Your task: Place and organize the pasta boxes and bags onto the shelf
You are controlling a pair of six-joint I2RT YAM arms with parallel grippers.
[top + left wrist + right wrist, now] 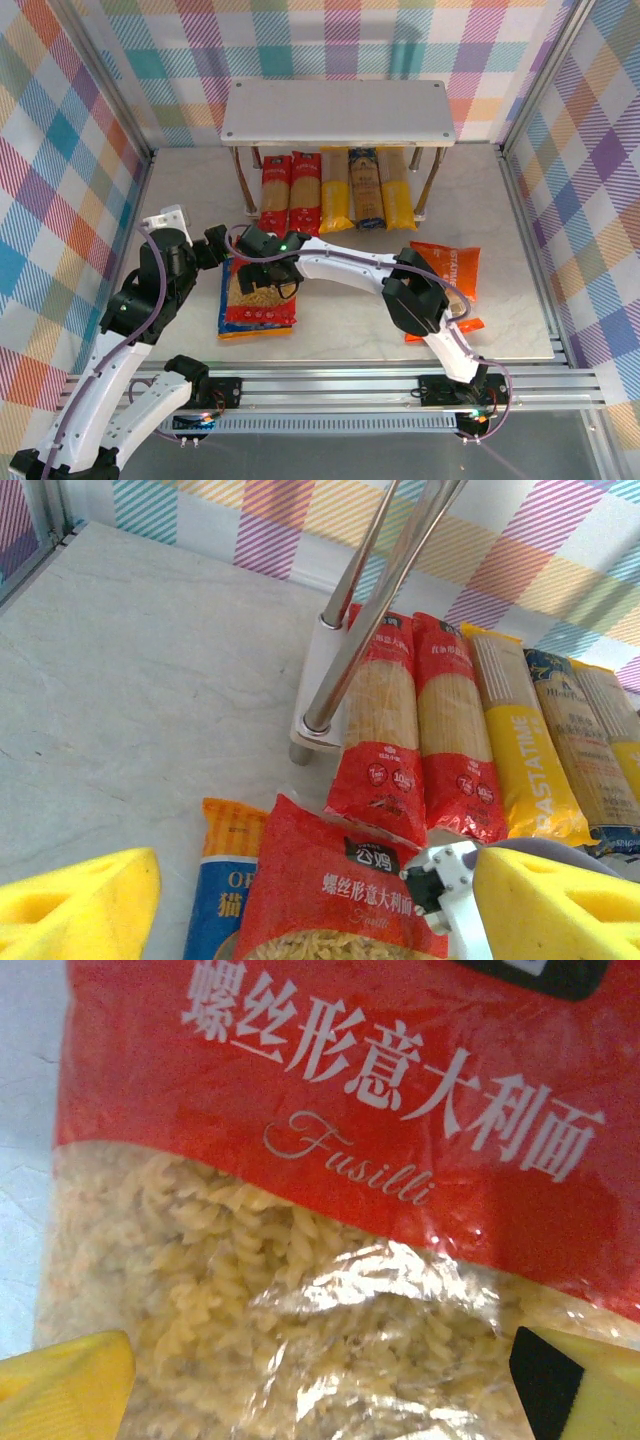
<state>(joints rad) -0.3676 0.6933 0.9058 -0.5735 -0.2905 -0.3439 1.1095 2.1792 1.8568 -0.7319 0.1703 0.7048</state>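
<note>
The red bag (330, 1090), printed "螺丝形意大利面" and "Fusilli" in white above a clear window full of spiral pasta, lies flat on the marble-look table (500, 230) in front of the shelf (338, 110). It rests on top of a blue-and-orange bag (225, 880), whose label shows only a few cut-off characters. The right gripper (262, 270) hangs just over the red bag with its yellow pads (65, 1385) spread wide apart and clamped on nothing. The left gripper (215, 248) is held high above the table, to the left of the bag, and its yellow pads (80, 910) are also well apart and empty. Under the shelf's top board, five long spaghetti packs lie side by side: two red packs (378, 730), a yellow pack (525, 760) lettered "PASTATIME", a dark blue pack (575, 750), and another yellow one (397, 190). An orange bag (448, 265) lies to the right, partly under the right arm, its writing too small to read.
</note>
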